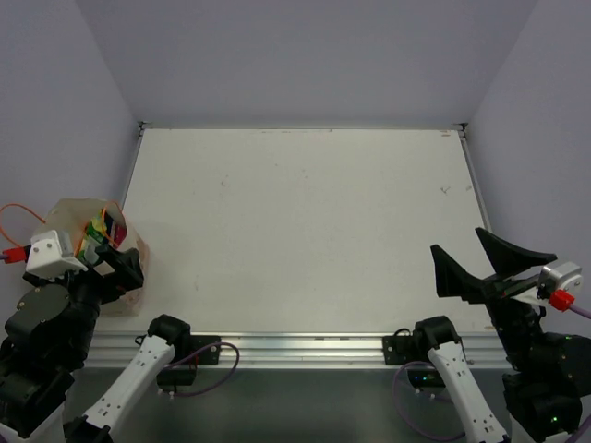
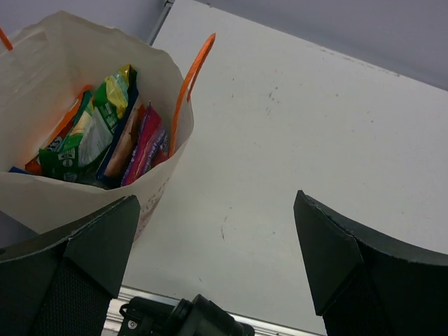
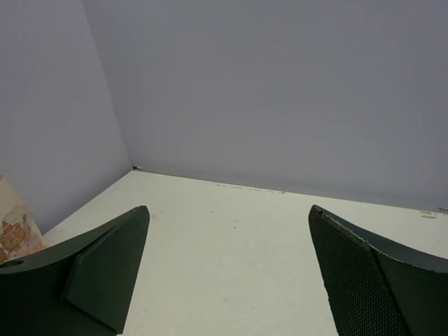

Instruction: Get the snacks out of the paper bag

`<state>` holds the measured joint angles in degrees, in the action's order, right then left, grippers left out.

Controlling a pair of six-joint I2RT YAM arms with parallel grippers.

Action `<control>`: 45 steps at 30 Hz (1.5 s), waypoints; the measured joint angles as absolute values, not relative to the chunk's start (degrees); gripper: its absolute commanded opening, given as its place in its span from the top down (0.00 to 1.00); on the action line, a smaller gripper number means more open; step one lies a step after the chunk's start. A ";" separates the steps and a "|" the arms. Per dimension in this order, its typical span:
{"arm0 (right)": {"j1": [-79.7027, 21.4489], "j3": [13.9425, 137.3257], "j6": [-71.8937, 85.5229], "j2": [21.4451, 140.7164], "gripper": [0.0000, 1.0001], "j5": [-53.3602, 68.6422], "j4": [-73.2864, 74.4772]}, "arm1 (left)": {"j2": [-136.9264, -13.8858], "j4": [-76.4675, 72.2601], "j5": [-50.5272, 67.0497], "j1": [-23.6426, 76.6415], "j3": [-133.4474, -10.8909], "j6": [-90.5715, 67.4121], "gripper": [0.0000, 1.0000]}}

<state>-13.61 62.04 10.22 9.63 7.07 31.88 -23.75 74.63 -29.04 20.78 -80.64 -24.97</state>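
Paper bag (image 2: 42, 189) at the desk's (image 1: 305, 221) near-left corner holds upright snacks (image 2: 91, 133); packet print illegible. Left gripper (image 2: 215, 210) and right gripper (image 3: 227, 210): jaws wide apart, holding nothing.

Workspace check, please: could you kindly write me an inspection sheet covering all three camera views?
Surface: white table, faint scuff marks.
Job's things: paper bag stands open at the table's near left edge; snacks all inside it, none on the table.
Clutter: nothing seen.
Grippers: left gripper open, beside the bag, holding nothing; right gripper open, over the near right side, holding nothing.
Cables: purple cable looping by the left arm's base, another by the right base, both off the surface.
Surroundings: plain grey walls on three sides.
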 measured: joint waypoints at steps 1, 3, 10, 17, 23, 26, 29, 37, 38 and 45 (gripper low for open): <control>-13.61 61.89 10.33 9.63 0.01 7.07 31.75 | -23.81 74.59 -29.04 20.78 -80.55 -24.99 0.00; -13.61 61.45 10.57 9.63 0.01 7.07 31.62 | -23.94 74.48 -29.04 20.78 -80.36 -24.99 0.00; -13.61 59.64 12.03 9.63 0.01 8.78 31.59 | -25.65 73.14 -29.61 20.78 -79.31 -24.84 0.00; -13.72 56.82 12.95 10.28 0.01 11.97 31.57 | -32.21 67.55 -35.44 20.78 -77.25 -22.48 0.00; -13.82 56.18 13.41 11.62 0.01 14.92 30.57 | -42.30 62.85 -42.13 20.78 -74.94 -19.40 0.00; -14.02 55.35 13.61 11.62 0.01 15.70 30.02 | -45.19 61.25 -43.68 20.78 -73.34 -18.44 0.00; -14.39 54.57 13.76 11.46 0.01 16.05 29.80 | -46.70 60.16 -45.19 20.78 -70.39 -17.85 0.00; -15.22 53.60 13.93 9.87 0.01 16.12 29.41 | -47.88 57.41 -48.07 18.15 -66.39 -14.24 0.16; -15.35 53.58 13.91 9.65 0.01 16.10 29.28 | -47.88 56.34 -47.97 16.43 -65.69 -13.58 0.21; -16.10 53.49 13.91 8.86 0.01 16.12 29.06 | -49.17 52.12 -46.24 11.88 -61.91 -10.02 0.60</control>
<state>-16.10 53.49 13.91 8.86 16.12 29.06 -49.17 52.12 -46.24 11.88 -61.91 -10.02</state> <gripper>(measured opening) 0.990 0.498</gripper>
